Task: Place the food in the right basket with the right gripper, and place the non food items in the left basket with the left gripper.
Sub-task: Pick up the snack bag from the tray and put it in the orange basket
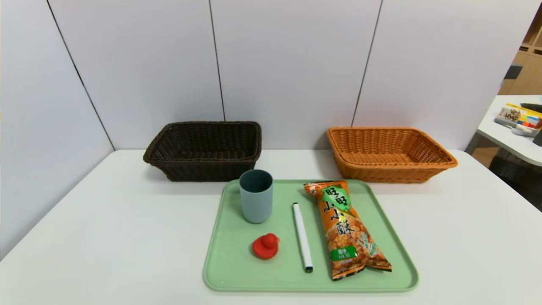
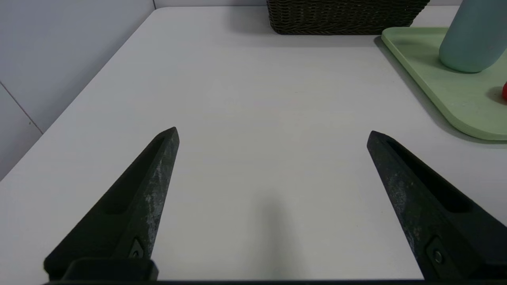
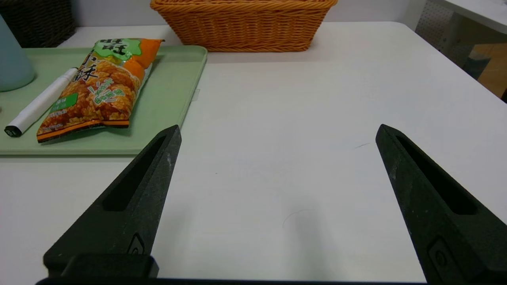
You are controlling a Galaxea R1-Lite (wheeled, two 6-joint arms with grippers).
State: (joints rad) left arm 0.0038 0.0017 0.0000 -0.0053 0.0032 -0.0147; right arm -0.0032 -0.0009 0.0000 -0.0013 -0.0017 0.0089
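The snack bag (image 1: pixel 345 228) lies flat on the green tray (image 1: pixel 398 279), nearest the orange basket (image 1: pixel 389 154) (handy for the right arm). The marker (image 1: pixel 302 236), red rubber duck (image 1: pixel 265 246) and upright blue cup (image 1: pixel 256 196) sit toward the dark basket (image 1: pixel 203 150). Left gripper (image 2: pixel 273 136) and right gripper (image 3: pixel 277 132) hover wide open, empty, flanking the tray.
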